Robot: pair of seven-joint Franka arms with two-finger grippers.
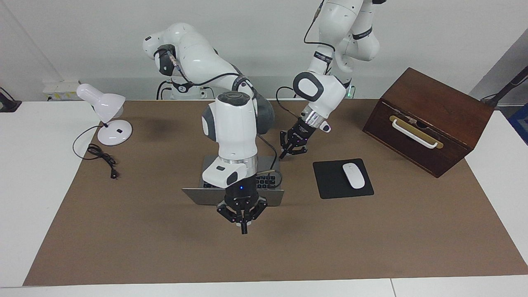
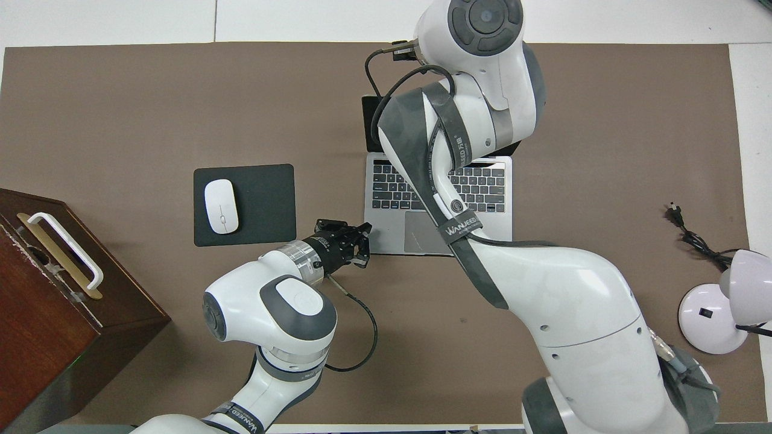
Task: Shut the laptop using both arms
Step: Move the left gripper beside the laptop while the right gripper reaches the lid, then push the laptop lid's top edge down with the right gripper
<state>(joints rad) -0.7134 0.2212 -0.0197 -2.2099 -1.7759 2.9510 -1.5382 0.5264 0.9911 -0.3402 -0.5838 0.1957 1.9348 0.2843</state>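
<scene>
1. We are looking at the laptop (image 2: 438, 208) sitting open in the middle of the brown mat (image 1: 371, 239), beside the black mouse pad (image 2: 265, 205), its keyboard facing the robots and its lid (image 1: 202, 196) standing up at the edge away from them

2. We are seeing the right gripper (image 1: 243, 225) hanging with its fingertips pressed together, pointing down just past the raised lid on its outer face; whether it is touching the lid we cannot tell

3. We are seeing the left gripper (image 2: 356, 241) also pinched shut on nothing, sitting low by the corner of the laptop's base nearest the robots, on the mouse pad's side

4. We are judging this to be the approach step: the lid is not yet coming down

5. We are expecting the next move to call for the right gripper pushing the lid's top edge toward the robots while the left gripper is steadying the base, so the laptop is not sliding on the mat
</scene>
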